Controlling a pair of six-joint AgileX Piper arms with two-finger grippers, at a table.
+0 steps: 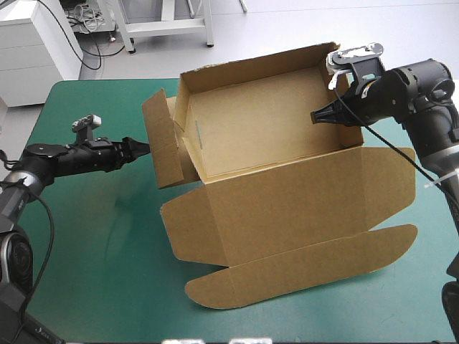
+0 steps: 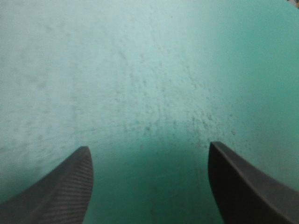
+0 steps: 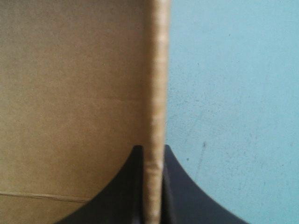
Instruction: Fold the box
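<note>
The brown box (image 1: 251, 136) stands mid-table as an open tray, lid flat toward the near edge; the high and wrist views show the right gripper (image 3: 153, 150) pinching its right wall and the left gripper (image 2: 149, 151) spread over teal-green cover (image 2: 140, 70).

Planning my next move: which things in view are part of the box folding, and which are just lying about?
In the job: brown cardboard box, walls raised, lid flat; right hand, shut on its right wall; left hand, open beside its left flap.
Lying about: only the teal-green table cover.
</note>
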